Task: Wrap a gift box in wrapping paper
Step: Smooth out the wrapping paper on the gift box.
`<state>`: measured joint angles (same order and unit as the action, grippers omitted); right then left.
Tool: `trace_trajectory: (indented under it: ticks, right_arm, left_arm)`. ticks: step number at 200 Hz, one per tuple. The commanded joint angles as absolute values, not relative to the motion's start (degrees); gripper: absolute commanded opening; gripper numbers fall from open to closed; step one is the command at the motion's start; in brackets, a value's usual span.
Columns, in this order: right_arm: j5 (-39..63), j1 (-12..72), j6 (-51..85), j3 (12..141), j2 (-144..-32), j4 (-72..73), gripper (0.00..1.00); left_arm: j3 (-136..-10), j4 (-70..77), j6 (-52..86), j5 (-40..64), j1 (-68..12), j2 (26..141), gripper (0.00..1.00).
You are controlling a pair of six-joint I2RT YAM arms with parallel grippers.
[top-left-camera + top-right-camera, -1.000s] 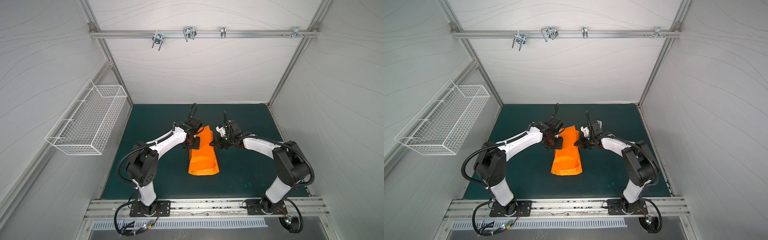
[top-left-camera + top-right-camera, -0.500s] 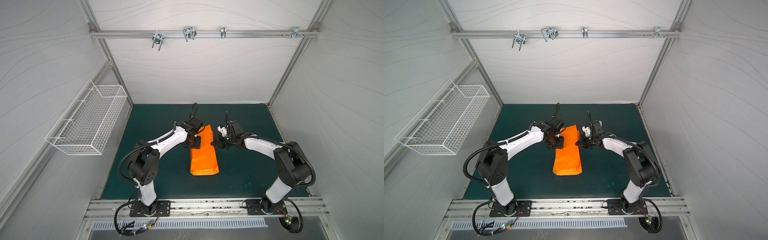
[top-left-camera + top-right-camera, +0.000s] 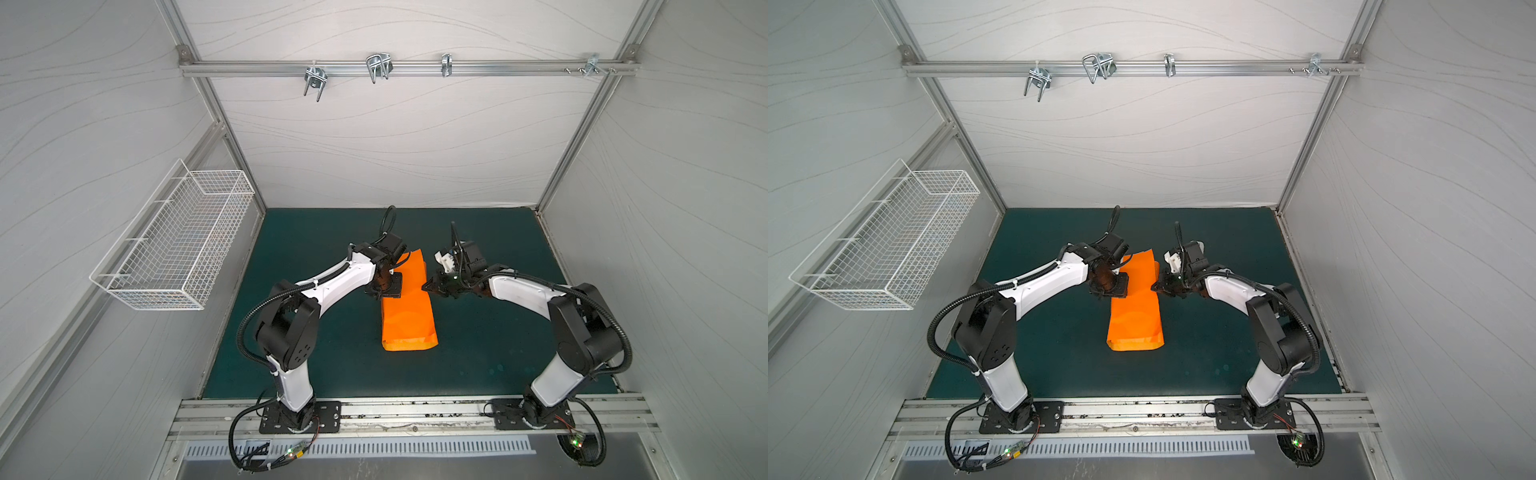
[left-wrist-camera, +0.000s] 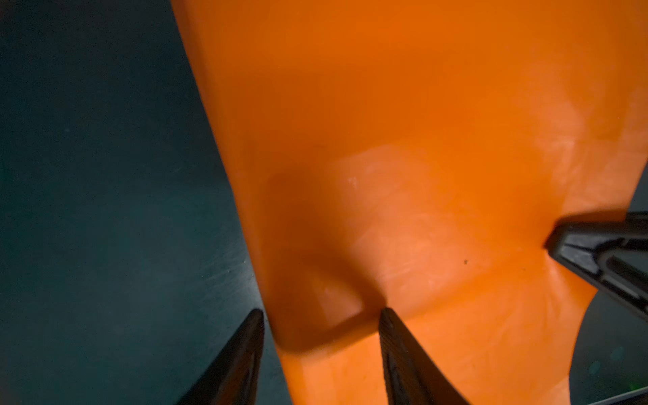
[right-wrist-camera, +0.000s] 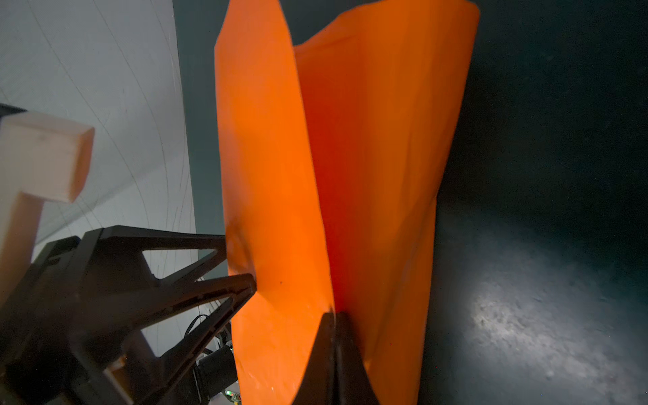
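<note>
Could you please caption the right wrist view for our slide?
Right gripper pinches the folded orange paper; left gripper touches it alongside.

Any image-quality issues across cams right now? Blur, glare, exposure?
Left wrist: dim and soft, the creased orange wrapping paper fills most of the frame. Right wrist: glare patch on the dark green table mat, rest underexposed. Both top views: evenly lit, sharp, no glare.

Dark green tabletop (image 3: 478, 357) seen in both top views, enclosed by white panel walls (image 3: 395, 145). White wire basket (image 3: 174, 245) is mounted on the side wall. An aluminium rail (image 3: 498, 66) spans the back wall and carries metal hooks (image 3: 378, 68). A slotted aluminium base rail (image 3: 415, 411) runs along the front edge.
</note>
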<state>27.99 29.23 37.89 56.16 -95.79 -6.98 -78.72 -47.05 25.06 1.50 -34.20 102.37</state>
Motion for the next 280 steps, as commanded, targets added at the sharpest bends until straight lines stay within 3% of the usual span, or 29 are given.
trace_trajectory:
  ticks: [1, 280]
  right_arm:
    - [19.7, 28.4, 36.2, 54.8, -97.0, -15.0, 0.00]
    - [16.8, 30.6, 35.9, 55.3, -99.3, -15.8, 0.00]
  left_arm:
    - [-80.2, -47.5, 24.7, 0.9, -34.4, 103.9, 0.55]
    - [-81.6, -48.3, 23.9, 0.1, -34.5, 106.2, 0.52]
